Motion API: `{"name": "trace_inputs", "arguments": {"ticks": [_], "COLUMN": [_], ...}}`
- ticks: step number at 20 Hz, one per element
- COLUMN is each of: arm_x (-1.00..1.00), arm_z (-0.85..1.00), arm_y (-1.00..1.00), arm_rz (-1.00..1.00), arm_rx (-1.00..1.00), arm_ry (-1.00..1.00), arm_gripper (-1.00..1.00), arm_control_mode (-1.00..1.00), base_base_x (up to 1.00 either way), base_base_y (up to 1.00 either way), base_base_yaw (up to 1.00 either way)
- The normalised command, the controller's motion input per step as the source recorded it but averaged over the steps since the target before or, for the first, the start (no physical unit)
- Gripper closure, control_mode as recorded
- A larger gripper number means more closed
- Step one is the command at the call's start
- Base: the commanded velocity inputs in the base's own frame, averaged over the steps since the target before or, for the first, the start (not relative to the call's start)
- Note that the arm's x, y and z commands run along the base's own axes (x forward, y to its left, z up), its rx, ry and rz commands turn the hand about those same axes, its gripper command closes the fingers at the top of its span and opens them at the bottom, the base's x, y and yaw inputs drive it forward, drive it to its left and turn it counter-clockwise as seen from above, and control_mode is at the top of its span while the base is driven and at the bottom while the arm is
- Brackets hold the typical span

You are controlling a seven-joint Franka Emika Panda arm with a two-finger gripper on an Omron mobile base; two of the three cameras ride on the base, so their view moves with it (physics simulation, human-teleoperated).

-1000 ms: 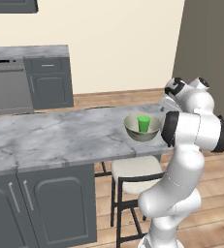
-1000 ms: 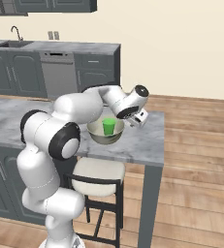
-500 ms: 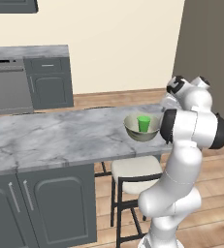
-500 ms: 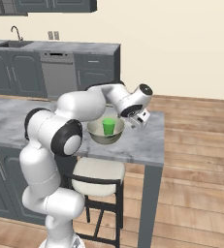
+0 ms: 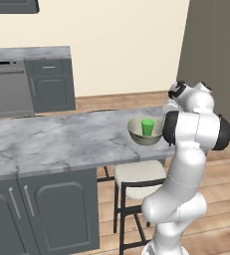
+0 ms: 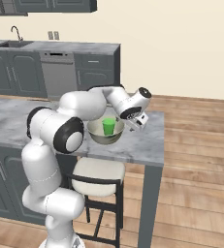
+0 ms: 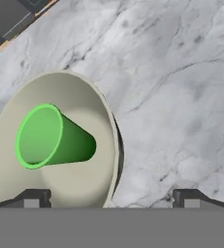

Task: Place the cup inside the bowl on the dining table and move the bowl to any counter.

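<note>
**Now: claw spread at the bowl's rim, cup inside, near the table's end**

Now the claw (image 7: 111, 201) sits low over the dining table (image 7: 181, 87), its two dark fingertips (image 7: 33, 197) set wide apart, one at each lower corner of the hand view. The jaws are spread. One tip lies over the bowl's pale inside and the other over bare marble, so the rim passes between them; whether either tip touches the rim cannot be told.

One bowl (image 7: 91, 104) stands on the slab, and one green cup (image 7: 55, 138) stands upright inside it, clear of the rim all round. In the right base view the gripper (image 6: 136, 122) hangs just beside the bowl (image 6: 96, 135) on the side toward the table's free end, with the cup (image 6: 108, 126) showing above the rim.

The bowl (image 5: 136, 133) rests close to the front edge of the dining table (image 5: 52, 142), above the single white-seated stool (image 5: 136, 174). The cup (image 5: 147, 127) pokes up from its middle. Beyond the gripper a short stretch of bare marble runs to the table's end (image 6: 150, 145), and open wooden floor (image 6: 196, 145) lies past that edge. To the other side, a long run of bare slab stretches away.

Across the floor, one counter (image 5: 29, 52) runs along the beige wall, well apart from the table.
</note>
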Motion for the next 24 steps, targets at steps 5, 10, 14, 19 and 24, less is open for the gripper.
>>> {"name": "trace_inputs", "arguments": {"ticks": [5,10,14,19,24], "arm_x": [0.00,0.00,0.00,0.00,0.00], "arm_z": [-0.29,-0.23,-0.19,-0.09,0.00], "arm_y": [0.10,0.06,0.05,0.08,0.10], "arm_rz": [0.04,0.05,0.04,0.04,0.03], "arm_rx": [0.00,0.00,0.00,0.00,0.00], "arm_ry": [0.00,0.00,0.00,0.00,0.00], "arm_gripper": [-1.00,-1.00,-1.00,-1.00,-1.00], "arm_control_mode": [-1.00,-1.00,-1.00,-1.00,-1.00], "base_base_x": [0.00,0.00,0.00,0.00,0.00], "base_base_y": [0.00,0.00,0.00,0.00,0.00], "base_base_yaw": [0.00,0.00,0.00,0.00,0.00]}}
